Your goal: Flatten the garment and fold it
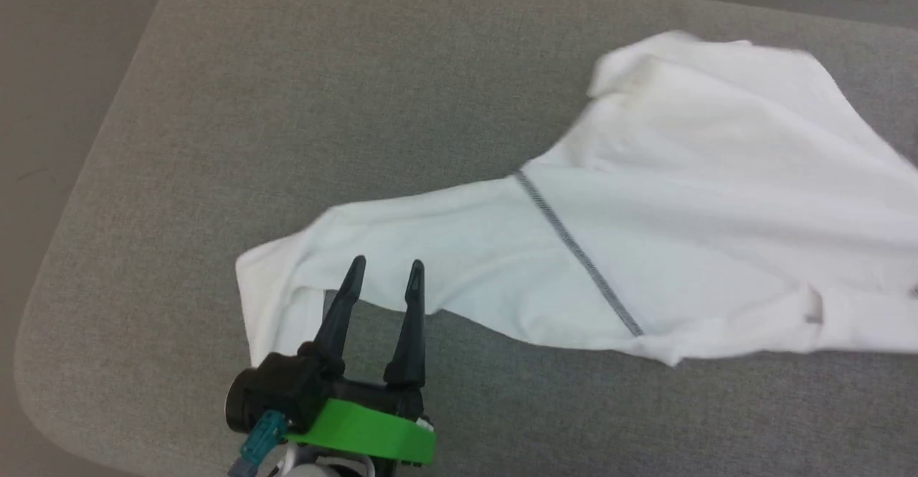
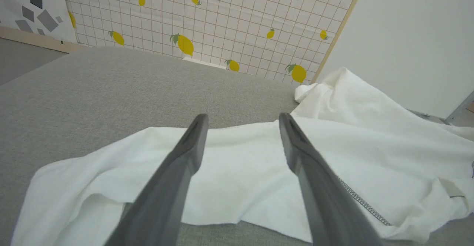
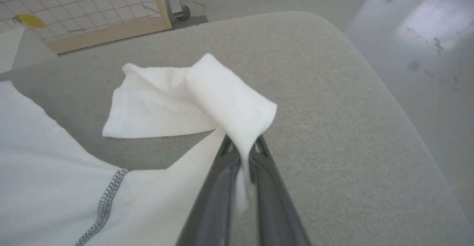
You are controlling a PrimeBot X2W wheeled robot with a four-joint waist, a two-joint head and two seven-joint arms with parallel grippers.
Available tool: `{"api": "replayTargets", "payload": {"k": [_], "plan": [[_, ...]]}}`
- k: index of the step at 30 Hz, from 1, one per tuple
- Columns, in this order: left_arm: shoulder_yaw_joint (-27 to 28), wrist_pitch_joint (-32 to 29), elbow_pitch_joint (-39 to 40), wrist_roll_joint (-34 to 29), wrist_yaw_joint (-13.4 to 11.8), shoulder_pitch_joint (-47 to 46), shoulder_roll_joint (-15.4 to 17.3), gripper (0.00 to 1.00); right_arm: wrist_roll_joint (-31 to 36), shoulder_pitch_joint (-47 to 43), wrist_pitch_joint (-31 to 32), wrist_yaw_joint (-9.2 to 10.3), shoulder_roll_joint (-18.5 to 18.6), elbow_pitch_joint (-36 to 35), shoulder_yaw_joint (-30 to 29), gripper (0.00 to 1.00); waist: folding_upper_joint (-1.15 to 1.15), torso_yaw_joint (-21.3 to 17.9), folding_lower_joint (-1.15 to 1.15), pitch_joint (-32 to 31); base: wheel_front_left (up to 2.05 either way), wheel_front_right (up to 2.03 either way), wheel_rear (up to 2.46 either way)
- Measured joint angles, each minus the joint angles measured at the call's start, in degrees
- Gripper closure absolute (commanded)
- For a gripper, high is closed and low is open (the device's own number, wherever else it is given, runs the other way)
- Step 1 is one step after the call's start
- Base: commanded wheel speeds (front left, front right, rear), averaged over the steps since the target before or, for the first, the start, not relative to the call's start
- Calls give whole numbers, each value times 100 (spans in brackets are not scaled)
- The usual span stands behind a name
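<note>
The garment [image 1: 703,197], a white long-sleeved shirt with dark grey seam stitching, lies spread on the grey cushioned surface [image 1: 301,90], one sleeve stretching toward the lower left. My left gripper [image 1: 386,269] stands open over that sleeve's end, its fingers apart with sleeve cloth below them, as the left wrist view shows for the gripper [image 2: 242,122] and the garment [image 2: 370,142]. In the right wrist view my right gripper [image 3: 242,146] is shut on a fold of the other sleeve of the garment [image 3: 226,98], cloth pinched between its fingers.
The grey cushion's rounded edge [image 1: 43,305] drops to the floor on the left. A lemon-patterned tiled wall [image 2: 207,16] stands beyond the cushion. Shiny grey floor [image 3: 426,35] lies past the cushion's right edge.
</note>
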State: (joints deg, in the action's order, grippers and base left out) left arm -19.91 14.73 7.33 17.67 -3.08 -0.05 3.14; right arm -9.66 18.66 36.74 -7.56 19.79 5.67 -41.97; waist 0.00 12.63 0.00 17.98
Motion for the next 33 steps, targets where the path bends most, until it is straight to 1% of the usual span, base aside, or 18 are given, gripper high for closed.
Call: {"api": "replayTargets", "payload": {"k": [1,3,5,7,11,12,15,17,21,24,25,28,30,33], "plan": [[19,0,-16,0,2,21,0,0,70,-148,-80,0,-71,23,-178,0,0,-5,0,-11,0,0,0],[37,0,-78,0,13,48,3,0,226,-388,-311,0,-289,205,-407,0,0,-20,0,-38,0,0,0],[43,0,-138,0,34,57,10,0,265,-426,-463,0,-548,382,-465,0,0,-37,0,-75,0,0,0],[38,-3,-180,0,54,58,24,0,242,-414,-626,0,-791,508,-381,0,0,-66,0,-128,0,0,0],[15,-134,-248,0,59,58,65,0,115,-360,-954,0,-958,521,45,0,0,-142,0,-232,0,0,0],[-8,-247,-247,0,58,59,113,0,-107,-348,-1220,0,-990,246,492,0,0,-210,0,-324,0,0,0],[-38,-401,-192,-2,57,77,219,0,-403,-423,-1493,0,-1110,-316,1015,0,0,-300,0,-425,0,0,0],[-58,-476,-126,-4,57,108,287,0,-570,-639,-1682,0,-1226,-743,1388,0,0,-359,0,-487,0,0,0],[-110,-589,-34,-2,60,201,334,0,-660,-1493,-2019,0,-1532,-1660,2058,0,0,-488,0,-599,0,0,0],[-129,-633,-8,69,57,369,325,0,-576,-2262,-2343,0,-1663,-2135,2465,0,0,-587,0,-668,0,0,0],[-122,-633,-10,166,57,436,323,0,-589,-2510,-2444,0,-1682,-2209,2587,0,0,-620,0,-691,0,0,0],[-89,-622,-57,264,52,641,333,0,-1145,-3103,-2883,0,-1684,-2096,2827,0,0,-718,0,-753,0,0,0],[-96,-614,-105,259,42,765,387,0,-1376,-3427,-3147,0,-1688,-1980,2989,0,0,-789,0,-797,0,0,0],[-156,-704,-138,181,42,853,516,0,-1434,-3674,-3408,0,-1689,-1826,3167,0,0,-898,0,-861,0,0,0]]}}
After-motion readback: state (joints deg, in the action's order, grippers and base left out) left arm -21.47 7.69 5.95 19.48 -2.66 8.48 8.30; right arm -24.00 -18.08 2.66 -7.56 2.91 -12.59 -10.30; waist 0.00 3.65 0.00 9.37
